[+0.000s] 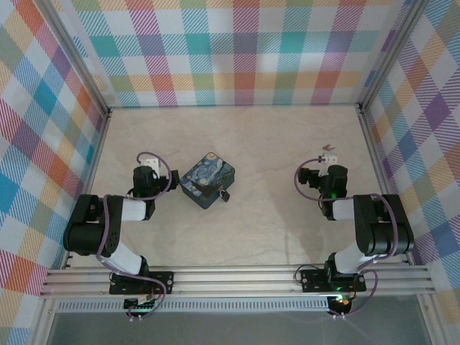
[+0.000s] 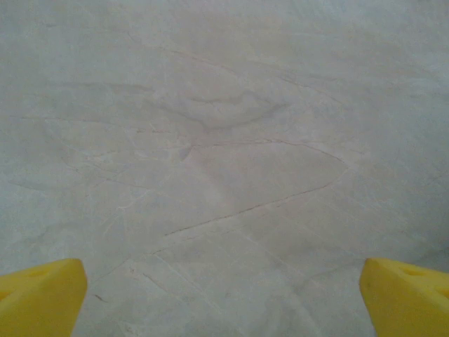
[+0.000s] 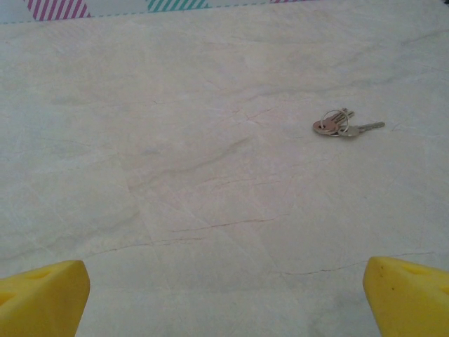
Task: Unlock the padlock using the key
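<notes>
The right pincer [image 3: 224, 303] and the left pincer [image 2: 224, 303] are wide open and empty. Ahead of the right one, the key [image 3: 347, 128] lies flat on the tabletop [image 3: 210, 210]. It looks thin, light and slippery, so pinch its round head. The padlock [image 1: 225, 194] maybe hangs on the box [image 1: 207, 176].

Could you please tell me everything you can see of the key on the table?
The key looks like a small bunch: what seem to be two thin, silvery metal keys joined on a little ring, with one rounded head at the left and one blade pointing right. It lies flat on the pale marbled table, ahead and to the right of the open right gripper, well apart from it. Nothing but the table touches it. Finer detail is too small to tell.
</notes>
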You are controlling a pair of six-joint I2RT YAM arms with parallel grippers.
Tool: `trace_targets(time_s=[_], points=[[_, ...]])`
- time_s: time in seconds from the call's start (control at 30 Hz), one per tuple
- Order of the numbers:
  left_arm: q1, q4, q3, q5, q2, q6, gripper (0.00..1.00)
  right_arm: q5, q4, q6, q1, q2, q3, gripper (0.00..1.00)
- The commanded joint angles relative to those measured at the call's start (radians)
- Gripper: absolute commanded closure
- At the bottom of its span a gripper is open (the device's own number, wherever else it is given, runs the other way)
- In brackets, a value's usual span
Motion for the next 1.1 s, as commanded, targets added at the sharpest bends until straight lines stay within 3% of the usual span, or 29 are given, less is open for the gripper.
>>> trace_targets(time_s=[0.0, 0.1, 0.2, 0.33, 0.43, 0.5, 0.67, 0.93, 1.07], points=[[0.024, -0.219, 0.14, 0.005, -0.036, -0.018, 0.08, -0.024, -0.049, 0.001, 0.005, -0.047, 0.043, 0.01], [0.032, -0.456, 0.285, -0.076, -0.083, -0.057, 0.11, 0.024, -0.238, 0.013, 0.017, -0.112, 0.109, 0.03], [0.011, -0.769, 0.447, -0.156, -0.129, -0.194, 0.11, -0.013, -0.48, 0.068, 0.029, -0.171, 0.204, 0.03], [-0.121, -1.302, 0.653, -0.245, -0.174, -0.51, 0.12, -0.025, -0.704, 0.114, 0.085, -0.196, 0.309, 0.04], [-0.23, -1.581, 0.692, -0.304, -0.225, -0.629, 0.13, -0.053, -0.768, 0.163, 0.094, -0.211, 0.338, 0.04], [-0.259, -1.665, 0.673, -0.296, -0.282, -0.648, 0.08, -0.075, -0.787, 0.186, 0.094, -0.233, 0.343, 0.04], [-0.303, -1.6, 0.527, -0.02, -0.422, -0.625, 0.09, -0.127, -0.852, 0.216, 0.113, -0.245, 0.379, 0.05], [-0.415, -1.414, 0.426, 0.007, -0.386, -0.691, 0.09, -0.006, -1.021, 0.283, 0.108, -0.218, 0.474, 0.06], [-0.46, -1.435, 0.475, -0.092, -0.387, -0.687, 0.09, 0.042, -1.117, 0.318, 0.023, -0.141, 0.568, 0.17]])
